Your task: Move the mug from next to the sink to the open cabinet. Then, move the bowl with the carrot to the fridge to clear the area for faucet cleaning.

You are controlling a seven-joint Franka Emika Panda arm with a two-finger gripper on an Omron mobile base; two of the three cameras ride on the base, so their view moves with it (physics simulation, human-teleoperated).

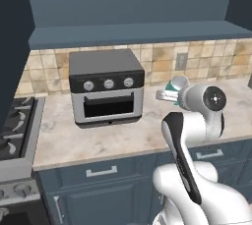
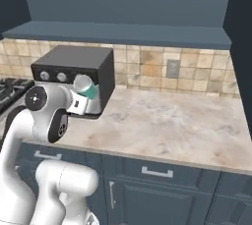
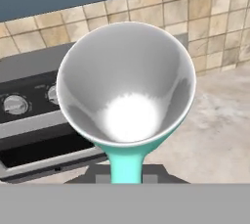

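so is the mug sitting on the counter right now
No, the mug is lifted off the counter, held in the gripper beside the toaster oven.

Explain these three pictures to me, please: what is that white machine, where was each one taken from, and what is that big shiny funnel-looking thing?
The white machine is a robot arm on a drivable base in a computer-rendered kitchen. Two pictures come from cameras on the base, behind the arm to its left and right, so both show one scene from two sides. The third comes from a camera on the arm's hand.

The gripper, the arm's two-fingered hand, is shut on a teal mug and holds it in the air above the counter. The "funnel" is that mug seen very close from the hand camera, looking into its pale inside.

On the counter sits a toaster oven, with a stove beside it, and a tiled wall behind.
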